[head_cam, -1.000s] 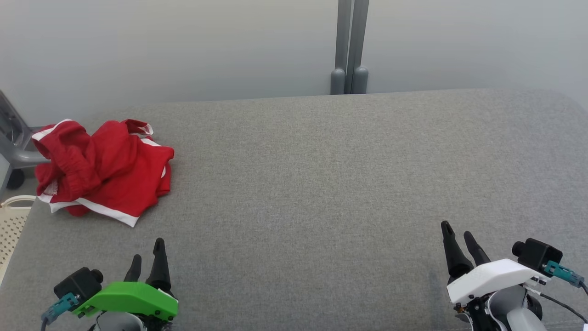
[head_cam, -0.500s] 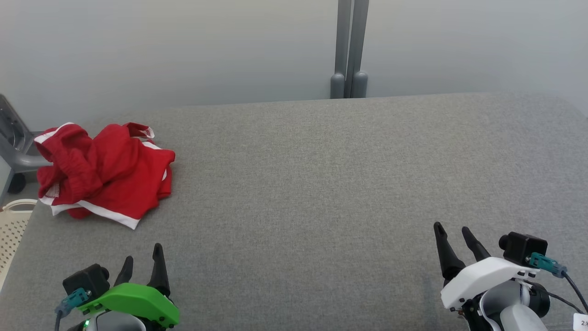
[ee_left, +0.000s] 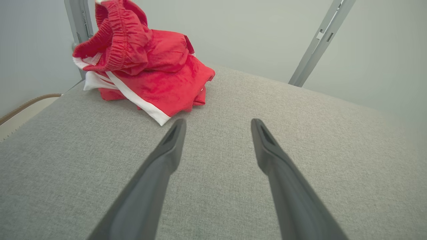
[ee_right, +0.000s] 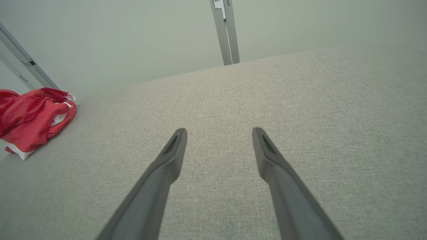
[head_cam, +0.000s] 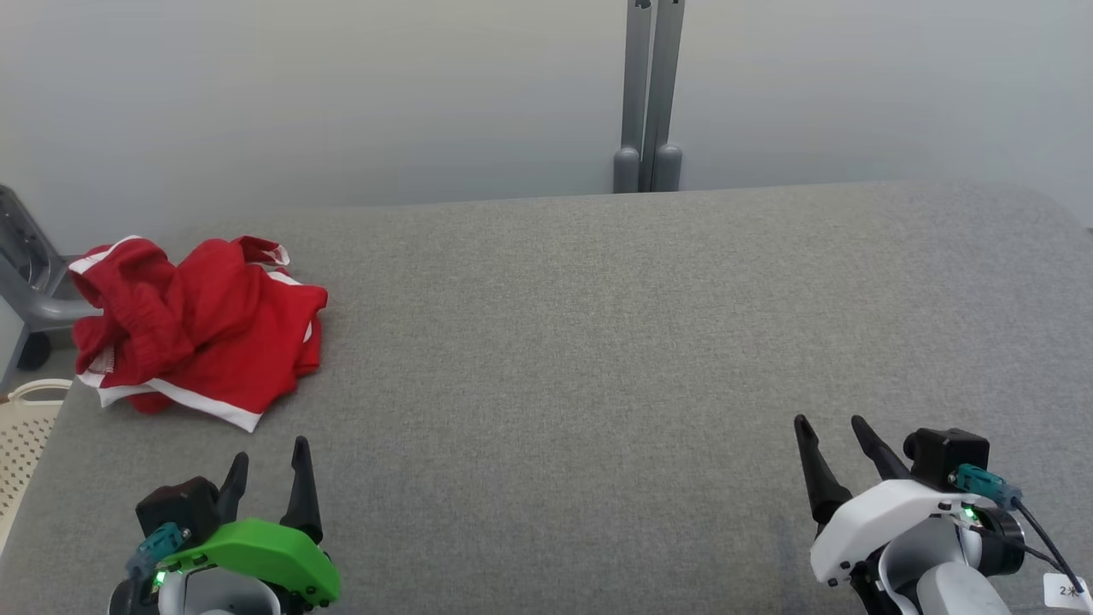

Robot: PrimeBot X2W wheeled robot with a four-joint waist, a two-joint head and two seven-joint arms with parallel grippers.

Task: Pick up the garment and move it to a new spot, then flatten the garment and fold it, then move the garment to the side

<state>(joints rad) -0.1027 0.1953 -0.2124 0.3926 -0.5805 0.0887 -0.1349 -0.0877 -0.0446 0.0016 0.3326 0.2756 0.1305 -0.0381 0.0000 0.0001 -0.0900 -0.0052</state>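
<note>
The garment is a crumpled pair of red shorts with white trim, lying at the far left of the grey padded table. It also appears in the left wrist view and at the left edge of the right wrist view. My left gripper stands open at the lower left, just short of the garment's near white hem, with nothing between its fingers. At the lower right, far from the garment, my right gripper is open and empty.
A grey upright post stands behind the table's far edge. A grey chair or cart frame and a cream perforated basket sit off the table's left edge. Pale wall behind.
The head view has shifted slightly, so the table sits lower in the picture. Both grippers have risen a little. The garment lies as before.
</note>
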